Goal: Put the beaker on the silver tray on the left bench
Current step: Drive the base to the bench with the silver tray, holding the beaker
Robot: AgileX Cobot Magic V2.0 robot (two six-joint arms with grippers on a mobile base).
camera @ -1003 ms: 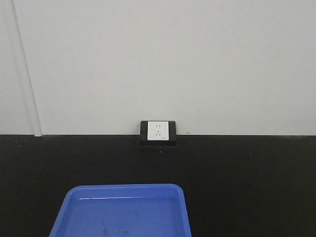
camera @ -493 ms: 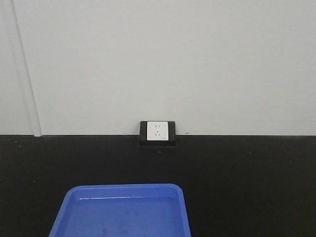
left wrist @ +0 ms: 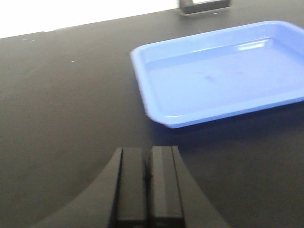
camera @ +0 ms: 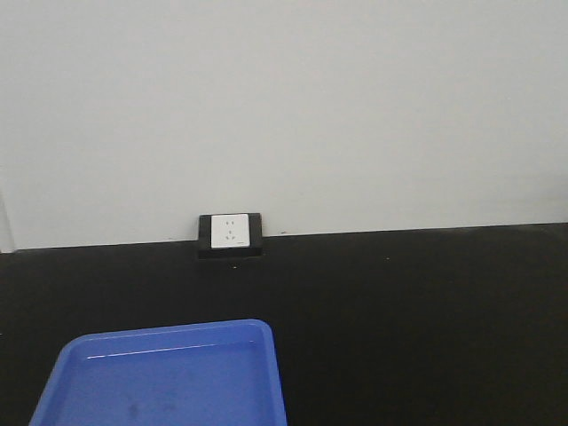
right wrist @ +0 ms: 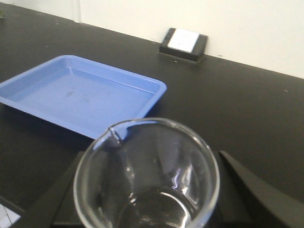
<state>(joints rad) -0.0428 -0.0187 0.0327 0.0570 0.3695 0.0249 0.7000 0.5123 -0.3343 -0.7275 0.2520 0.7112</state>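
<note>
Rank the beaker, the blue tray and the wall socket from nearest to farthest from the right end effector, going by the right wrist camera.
1. Beaker: between the right end effector's fingers, bottom centre.
2. Blue tray: beyond it, to the left.
3. Wall socket: farthest, back against the wall.

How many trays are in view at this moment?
1. The blue tray lies on the black worktop, in front of the wall socket. No silver tray shows in any view; it may be outside the frames.

text: none legible | labels: none | numbers: none | signs: none
</note>
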